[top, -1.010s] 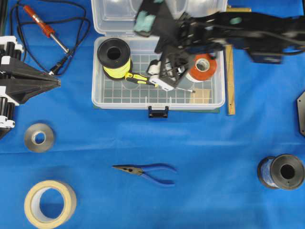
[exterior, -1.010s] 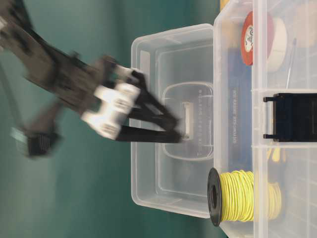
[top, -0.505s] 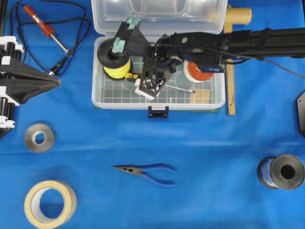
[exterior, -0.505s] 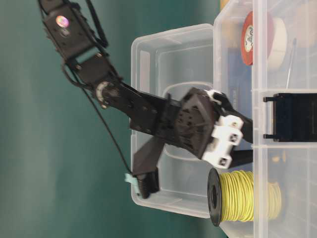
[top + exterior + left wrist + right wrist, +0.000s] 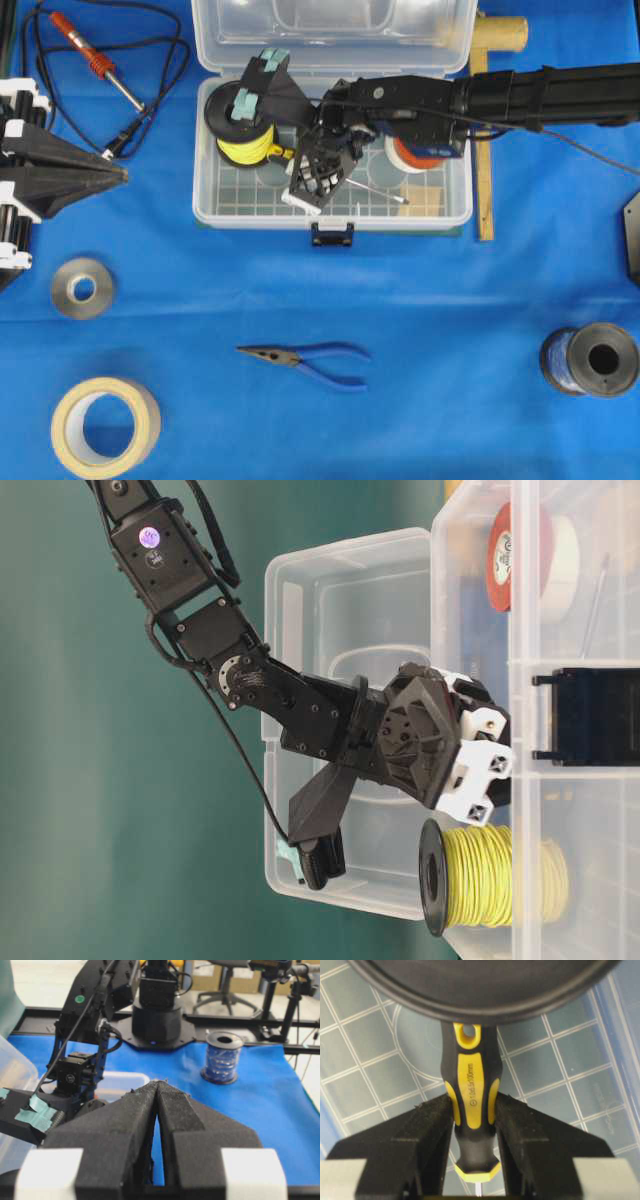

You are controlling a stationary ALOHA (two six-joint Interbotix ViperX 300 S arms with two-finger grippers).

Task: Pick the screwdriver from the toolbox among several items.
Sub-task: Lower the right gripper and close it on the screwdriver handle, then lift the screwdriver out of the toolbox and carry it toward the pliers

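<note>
Inside the toolbox (image 5: 210,205), my right jaws (image 5: 471,1110) close on the screwdriver (image 5: 470,1105), their pads pressed to either side of its yellow-and-black handle where it lies flat on the gridded floor; the grip sits at the waist of the handle, with the hang-hole end ahead of the jaws and the collar and thin shaft running back between them, out of the wrist view; directly ahead of the jaws, the black flange of the yellow wire spool (image 5: 238,128) overhangs the handle's tip, and I judge that to be the chief hazard, since a lift that drifts forward could catch the tip under that flange and twist the tool out of my hold; the handle is smooth and tapered, so a pinch this shallow could also let it slide or pivot nose-down as the floor's support goes; behind the jaws the shaft (image 5: 378,191) points past the orange tape roll (image 5: 420,150), which it might snag if I swing; my left jaws (image 5: 158,1100) rest pressed together with nothing between them, well apart from the work.
</note>
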